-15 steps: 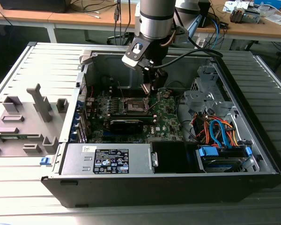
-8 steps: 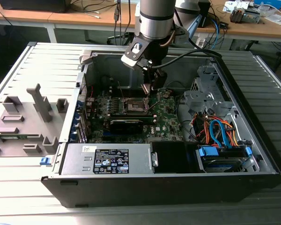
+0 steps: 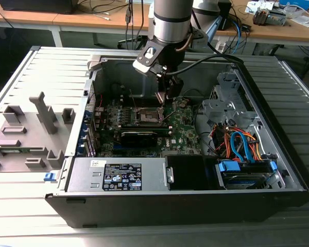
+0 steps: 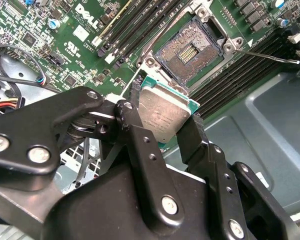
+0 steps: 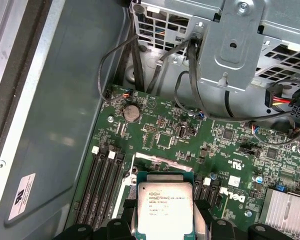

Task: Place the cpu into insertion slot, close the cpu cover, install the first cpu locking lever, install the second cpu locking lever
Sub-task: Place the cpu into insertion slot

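Clearly the gripper (image 4: 166,120) is clamped on the cpu (image 4: 162,111), its fingers (image 4: 140,140) pinching two opposite edges. The chip hangs above the green motherboard (image 5: 190,145), close to the insertion slot (image 4: 190,52) but not seated. The slot lies open and bare mid-board, between the banks of memory slots (image 4: 140,25). Doing this step well likely means holding the chip level, squaring its corners to the socket surround, and lowering it straight, never sliding across the contacts.

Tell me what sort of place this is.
Probably a robotics lab or test bench. An opened computer case lies on a slatted table, a robot arm holds the cpu in its jaws near the open slot, and desks littered with cables stand behind.
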{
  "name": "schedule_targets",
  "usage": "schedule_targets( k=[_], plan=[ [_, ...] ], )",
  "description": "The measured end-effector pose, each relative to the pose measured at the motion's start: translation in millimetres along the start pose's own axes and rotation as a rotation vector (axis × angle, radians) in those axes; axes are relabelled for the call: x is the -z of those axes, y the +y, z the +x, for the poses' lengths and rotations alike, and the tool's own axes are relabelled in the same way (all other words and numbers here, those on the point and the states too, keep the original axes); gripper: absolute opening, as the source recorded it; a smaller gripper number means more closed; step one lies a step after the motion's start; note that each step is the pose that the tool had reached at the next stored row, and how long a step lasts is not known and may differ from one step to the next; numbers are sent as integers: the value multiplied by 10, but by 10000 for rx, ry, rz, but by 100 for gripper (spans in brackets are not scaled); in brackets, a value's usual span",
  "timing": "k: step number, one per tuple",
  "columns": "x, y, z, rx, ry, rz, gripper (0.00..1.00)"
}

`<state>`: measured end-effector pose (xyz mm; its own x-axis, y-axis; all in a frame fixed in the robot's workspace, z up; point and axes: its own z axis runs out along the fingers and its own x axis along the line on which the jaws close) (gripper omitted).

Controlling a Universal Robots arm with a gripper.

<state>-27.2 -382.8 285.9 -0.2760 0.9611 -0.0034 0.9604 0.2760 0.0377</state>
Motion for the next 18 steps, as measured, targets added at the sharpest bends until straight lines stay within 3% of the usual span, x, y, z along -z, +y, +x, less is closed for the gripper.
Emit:
schedule_targets(
  k=[18],
  plan=[
    [-4,0,0,-337,-13,1,54]
  ],
)
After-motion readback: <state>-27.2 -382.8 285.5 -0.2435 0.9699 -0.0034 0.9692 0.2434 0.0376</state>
